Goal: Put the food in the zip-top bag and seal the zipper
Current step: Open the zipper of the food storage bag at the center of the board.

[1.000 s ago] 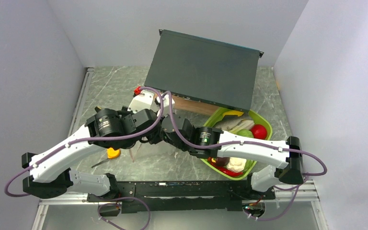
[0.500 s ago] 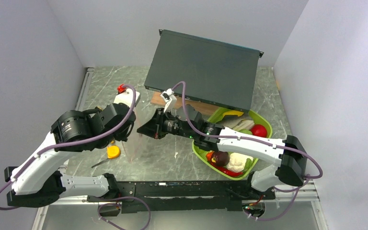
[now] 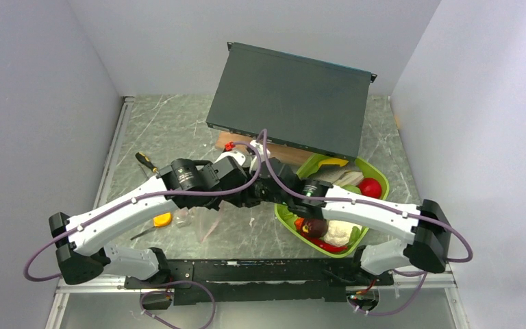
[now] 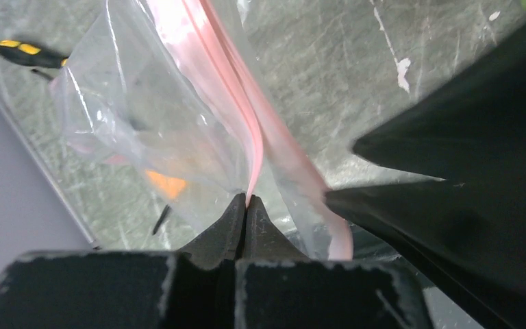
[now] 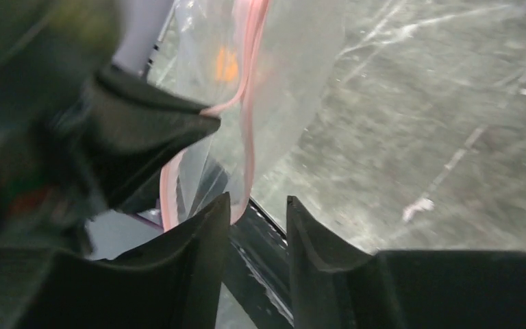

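over the middle of the table, we show the left gripper [image 4: 246,205] pinched shut on one lip of the zipper [image 4: 212,75], holding the zip-top bag [image 4: 137,130] up by its mouth, presumably to spread it. the right gripper [image 5: 257,219] stands parted beside the other lip, clasping nothing. the food [image 3: 335,233] waits in the lime-green tray [image 3: 282,221]. beyond lie the marbled table [image 3: 171,123], a dark panel [image 3: 291,99] and grey walls [image 3: 34,82].

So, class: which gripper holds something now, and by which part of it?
The left gripper pinches the zip-top bag by its zipper, the pink strip along the mouth. The right gripper has its jaws apart and clamps nothing.
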`<move>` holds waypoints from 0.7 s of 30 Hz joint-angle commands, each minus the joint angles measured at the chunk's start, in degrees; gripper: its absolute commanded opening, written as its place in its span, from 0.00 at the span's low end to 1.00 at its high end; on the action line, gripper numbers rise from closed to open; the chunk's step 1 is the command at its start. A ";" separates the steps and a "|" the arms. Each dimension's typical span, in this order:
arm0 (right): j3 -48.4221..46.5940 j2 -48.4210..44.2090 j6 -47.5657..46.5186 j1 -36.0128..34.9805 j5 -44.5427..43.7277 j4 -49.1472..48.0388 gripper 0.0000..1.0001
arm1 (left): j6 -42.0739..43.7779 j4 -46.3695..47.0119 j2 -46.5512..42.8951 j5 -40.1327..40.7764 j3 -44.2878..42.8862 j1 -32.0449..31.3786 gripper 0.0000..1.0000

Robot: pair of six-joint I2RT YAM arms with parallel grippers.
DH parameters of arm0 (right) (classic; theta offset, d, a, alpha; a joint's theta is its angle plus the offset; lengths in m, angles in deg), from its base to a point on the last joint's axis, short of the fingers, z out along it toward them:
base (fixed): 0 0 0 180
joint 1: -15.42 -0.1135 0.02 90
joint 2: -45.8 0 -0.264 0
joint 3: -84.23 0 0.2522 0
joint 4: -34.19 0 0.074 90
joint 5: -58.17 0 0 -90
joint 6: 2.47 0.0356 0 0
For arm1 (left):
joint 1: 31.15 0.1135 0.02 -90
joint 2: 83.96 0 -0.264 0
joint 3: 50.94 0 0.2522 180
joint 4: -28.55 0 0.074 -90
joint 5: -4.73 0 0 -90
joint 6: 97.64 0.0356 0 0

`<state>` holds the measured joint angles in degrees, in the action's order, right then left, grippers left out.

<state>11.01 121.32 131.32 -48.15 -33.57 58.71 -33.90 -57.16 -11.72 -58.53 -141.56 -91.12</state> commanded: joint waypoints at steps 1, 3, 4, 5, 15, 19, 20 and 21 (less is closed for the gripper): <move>1.27 -9.51 -6.96 -0.60 -7.57 9.23 0.43 | -1.91 13.12 -6.45 -4.31 5.64 2.05 0.00; 2.01 -12.44 -8.07 -0.57 -10.10 12.92 0.47 | -3.35 16.47 -8.57 -4.98 8.47 2.82 0.00; 2.14 -13.83 -8.19 -0.59 -11.51 15.83 0.48 | -3.95 17.32 -9.83 -4.83 9.58 3.10 0.00; 2.30 -15.31 -8.12 -0.50 -12.88 17.74 0.49 | -4.46 17.94 -10.80 -4.70 10.42 3.33 0.00; 5.00 -22.24 2.44 -0.59 -22.99 32.16 0.58 | -5.59 21.79 -16.72 -5.29 16.05 3.98 0.00; 5.54 -22.11 8.50 -0.54 -26.97 39.83 0.64 | -5.88 22.72 -16.44 -6.32 17.13 3.98 0.00; 5.58 -21.97 9.99 -0.58 -27.91 42.01 0.66 | -5.92 22.92 -16.39 -6.41 17.26 3.98 0.00; 5.58 -21.53 12.71 -0.56 -28.86 44.16 0.71 | -5.94 23.12 -16.36 -6.50 17.41 3.98 0.00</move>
<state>16.34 100.14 134.94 -48.67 -55.84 92.39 -38.71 -37.03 -27.91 -63.73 -124.79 -87.42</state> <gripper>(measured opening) 0.646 0.012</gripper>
